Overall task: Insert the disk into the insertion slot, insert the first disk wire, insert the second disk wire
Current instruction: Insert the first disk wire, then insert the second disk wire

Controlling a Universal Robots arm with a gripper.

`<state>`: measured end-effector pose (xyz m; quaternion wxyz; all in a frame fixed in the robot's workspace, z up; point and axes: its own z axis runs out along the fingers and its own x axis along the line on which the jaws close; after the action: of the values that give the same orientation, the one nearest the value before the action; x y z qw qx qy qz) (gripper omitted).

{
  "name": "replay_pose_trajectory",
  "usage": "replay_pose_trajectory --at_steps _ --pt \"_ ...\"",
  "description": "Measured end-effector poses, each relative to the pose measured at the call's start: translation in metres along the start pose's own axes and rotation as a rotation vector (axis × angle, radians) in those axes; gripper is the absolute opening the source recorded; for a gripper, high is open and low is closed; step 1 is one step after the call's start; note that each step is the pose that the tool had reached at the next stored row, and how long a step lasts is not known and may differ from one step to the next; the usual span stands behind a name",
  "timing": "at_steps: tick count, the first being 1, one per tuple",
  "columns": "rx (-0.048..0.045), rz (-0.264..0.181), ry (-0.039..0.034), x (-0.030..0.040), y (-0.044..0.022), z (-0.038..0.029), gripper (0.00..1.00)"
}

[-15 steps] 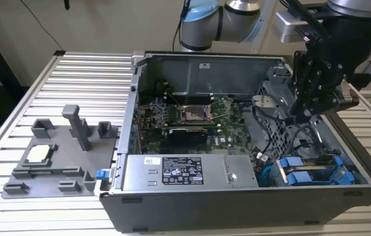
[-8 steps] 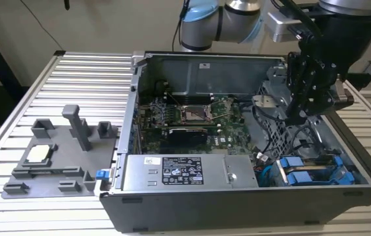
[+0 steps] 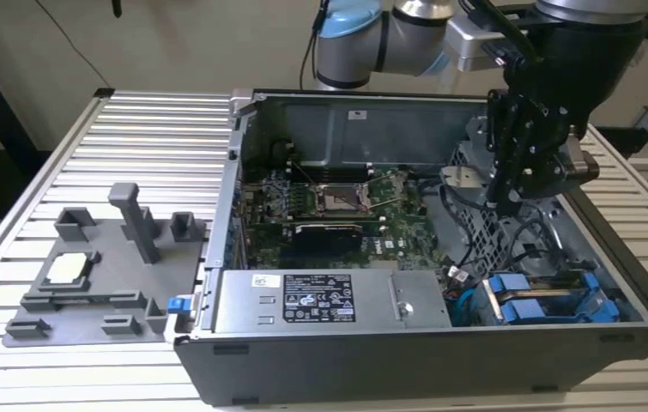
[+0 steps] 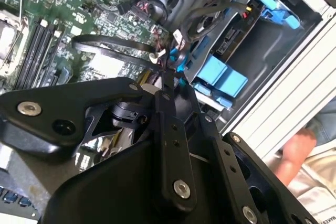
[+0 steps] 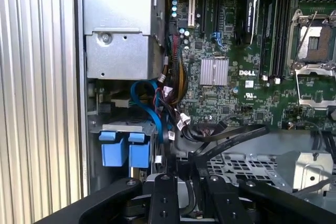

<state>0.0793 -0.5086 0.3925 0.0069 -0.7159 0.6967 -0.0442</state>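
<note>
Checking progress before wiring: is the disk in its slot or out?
In: the disk sits inside the case, blue carrier tabs showing.

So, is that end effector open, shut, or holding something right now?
End effector: cannot be told; it hangs inside the computer case, near the cables.

Ribbed metal tabletop [image 3: 152, 129], open computer case [image 3: 415, 360] standing on it, grey fixture plate [image 3: 72, 302] beside it, at the exterior view's left

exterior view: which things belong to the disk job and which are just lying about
Job: disk in blue carrier; loose wires beside it; gripper.
Lying about: grey fixture plate; power supply; motherboard.
</note>
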Motion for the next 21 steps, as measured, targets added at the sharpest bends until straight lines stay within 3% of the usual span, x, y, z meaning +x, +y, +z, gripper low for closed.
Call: replay_pose_trajectory --at_steps 4,10,17,21 --pt "0.0028 -0.027 0.0207 -0.0015 0.0011 0.0019 0.27" --pt "0.0113 -0.075 0.0429 -0.0035 0.0015 0.0050 0.27" --pt "0.0112 -0.077 0.0460 -0.0035 0.0015 0.0051 0.27" --pt "0.0112 -0.077 0.0462 -0.0035 0.0015 0.0052 0.18"
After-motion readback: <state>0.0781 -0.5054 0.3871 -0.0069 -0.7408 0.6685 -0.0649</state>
